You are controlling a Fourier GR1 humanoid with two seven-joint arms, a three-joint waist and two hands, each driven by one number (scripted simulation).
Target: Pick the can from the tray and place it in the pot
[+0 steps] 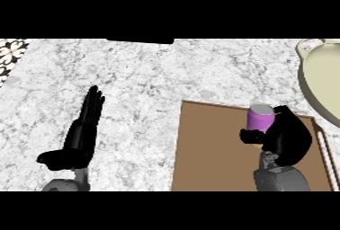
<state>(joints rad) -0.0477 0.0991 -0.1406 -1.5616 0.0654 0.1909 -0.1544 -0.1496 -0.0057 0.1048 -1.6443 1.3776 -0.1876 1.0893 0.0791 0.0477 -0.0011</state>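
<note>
Black right hand (287, 139) — fingers (251, 135) curled round purple can (260, 118).

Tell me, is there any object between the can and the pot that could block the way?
Nothing visible does. The right robot hand is curled round the can over the tray. The pot sits up and to the right, with only bare counter between.

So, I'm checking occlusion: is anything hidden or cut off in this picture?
Head view: the black right hand curls round the purple can, hiding its lower part; the cream pot is cut off at the right edge.
</note>
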